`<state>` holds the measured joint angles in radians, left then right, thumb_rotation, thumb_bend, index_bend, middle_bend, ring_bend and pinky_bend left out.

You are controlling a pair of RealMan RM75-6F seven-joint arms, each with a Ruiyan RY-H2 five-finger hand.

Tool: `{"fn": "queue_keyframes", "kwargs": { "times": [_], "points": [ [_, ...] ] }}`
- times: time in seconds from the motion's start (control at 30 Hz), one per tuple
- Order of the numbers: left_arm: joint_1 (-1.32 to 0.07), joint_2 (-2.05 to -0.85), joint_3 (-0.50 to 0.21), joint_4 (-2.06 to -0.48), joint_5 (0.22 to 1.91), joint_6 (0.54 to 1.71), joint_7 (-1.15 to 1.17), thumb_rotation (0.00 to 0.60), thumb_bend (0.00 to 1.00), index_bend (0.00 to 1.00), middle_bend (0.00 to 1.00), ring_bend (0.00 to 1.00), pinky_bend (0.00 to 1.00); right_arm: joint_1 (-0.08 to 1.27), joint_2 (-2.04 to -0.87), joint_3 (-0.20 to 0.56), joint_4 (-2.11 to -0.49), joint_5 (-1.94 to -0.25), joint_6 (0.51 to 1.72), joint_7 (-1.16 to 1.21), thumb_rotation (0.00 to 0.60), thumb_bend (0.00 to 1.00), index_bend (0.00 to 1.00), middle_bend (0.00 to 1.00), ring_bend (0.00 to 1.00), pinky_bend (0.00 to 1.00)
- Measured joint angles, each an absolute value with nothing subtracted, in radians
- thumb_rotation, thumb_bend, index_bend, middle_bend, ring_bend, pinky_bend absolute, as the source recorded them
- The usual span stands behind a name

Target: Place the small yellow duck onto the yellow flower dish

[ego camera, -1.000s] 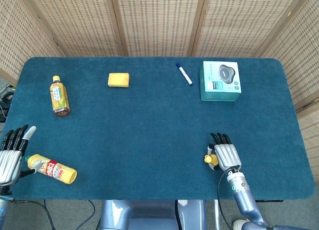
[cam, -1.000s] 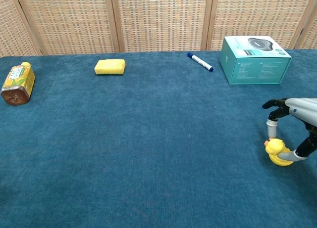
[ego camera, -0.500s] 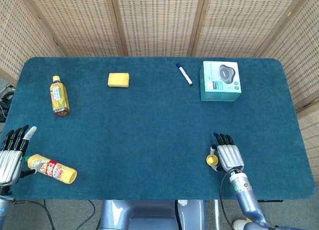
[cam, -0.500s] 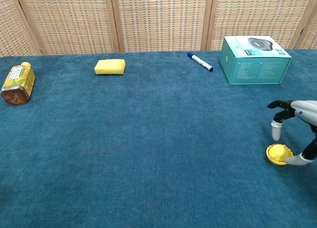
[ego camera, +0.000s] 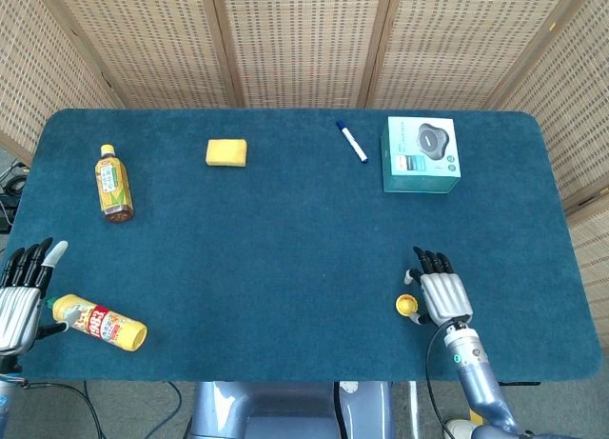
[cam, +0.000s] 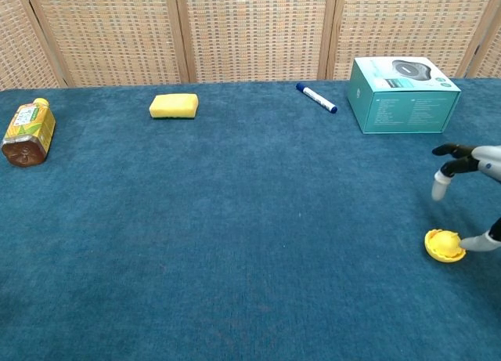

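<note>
Your right hand (ego camera: pixel 444 296) hangs fingers spread, holding nothing, just beside the small yellow duck (cam: pixel 445 242) sitting on the yellow flower dish (cam: pixel 440 254); your left hand (ego camera: pixel 19 296) is spread too.

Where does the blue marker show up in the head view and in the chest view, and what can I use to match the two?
Head view: the blue marker lies near the far edge of the table, right of centre, slanted.
Chest view: the blue marker lies at the back, right of centre.
Shared landmark: the teal box sits just to its right in both views, apart from it.
</note>
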<state>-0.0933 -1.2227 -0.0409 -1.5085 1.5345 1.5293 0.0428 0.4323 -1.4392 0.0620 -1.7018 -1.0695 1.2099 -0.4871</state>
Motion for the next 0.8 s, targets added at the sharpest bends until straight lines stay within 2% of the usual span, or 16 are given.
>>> {"fn": "queue_keyframes", "kwargs": {
  "times": [0.13,0.23,0.4,0.8],
  "points": [
    [-0.092,-1.221,-0.045,-1.507,1.528,1.532,0.04,0.6,0.09,0.0,0.0,0.0,0.0,0.415,-1.387,0.064,-1.721,-1.106,1.237,-0.456,0.6,0.07,0.16,0.0,0.0,0.0],
    [-0.09,-1.22,-0.049,-1.506,1.523,1.536,0.036,0.6,0.09,0.0,0.0,0.0,0.0,0.393,-1.344,0.062,-1.734,-1.149,1.267,-0.412,0.6,0.02,0.11,0.0,0.0,0.0],
    [-0.086,-1.218,-0.051,-1.506,1.524,1.546,0.038,0.6,0.09,0.0,0.0,0.0,0.0,0.342,-1.284,0.044,-1.732,-1.236,1.321,-0.309,0.6,0.0,0.02,0.0,0.0,0.0],
    [-0.078,-1.219,-0.057,-1.498,1.515,1.558,0.041,0.6,0.09,0.0,0.0,0.0,0.0,0.228,-1.253,-0.002,-1.561,-1.351,1.434,-0.168,0.6,0.0,0.0,0.0,0.0,0.0]
  ]
}}
